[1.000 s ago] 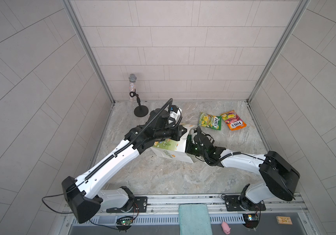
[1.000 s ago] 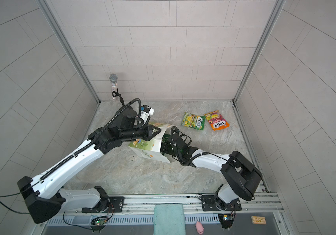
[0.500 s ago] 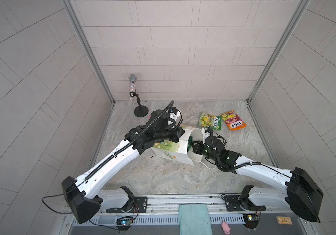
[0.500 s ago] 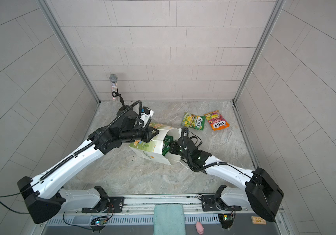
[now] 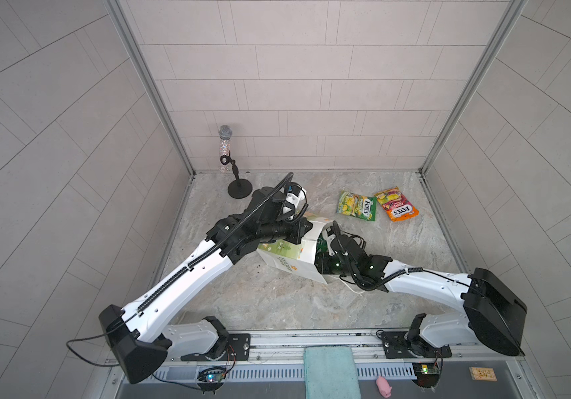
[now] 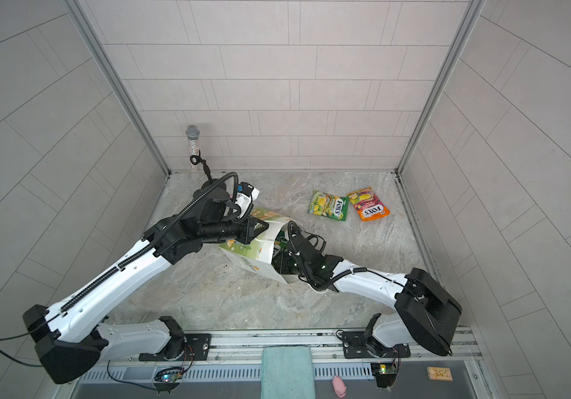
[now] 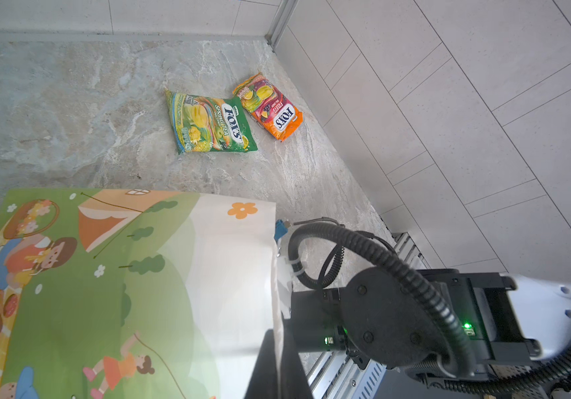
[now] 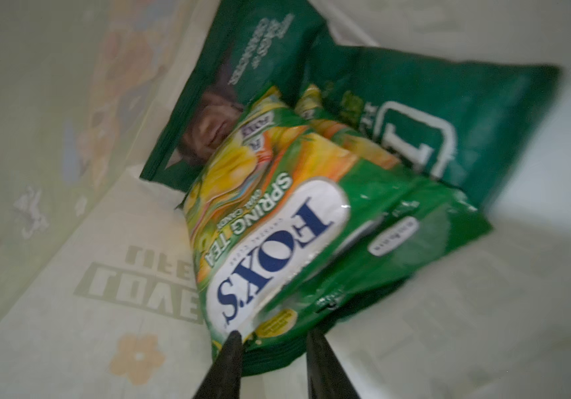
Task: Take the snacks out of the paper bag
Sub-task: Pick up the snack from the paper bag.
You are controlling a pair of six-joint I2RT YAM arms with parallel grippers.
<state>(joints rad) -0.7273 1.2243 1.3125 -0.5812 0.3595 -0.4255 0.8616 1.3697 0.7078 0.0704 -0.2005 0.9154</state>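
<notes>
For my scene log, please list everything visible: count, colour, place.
paper bag: one, white and green, lying centre
Spring Tea packet: one, yellow-green, table, far right
Fruits packet: one, orange-red, beside it
second Spring Tea packet: at least one, yellow-green, inside bag
crisp packet: one, dark green, inside bag
microphone: one, silver, far left corner
cloth: one, teal, front edge
pig toy: one, pink, front ledge
left fingers: black, shut on paper bag
right fingers: black, open, inside bag
</notes>
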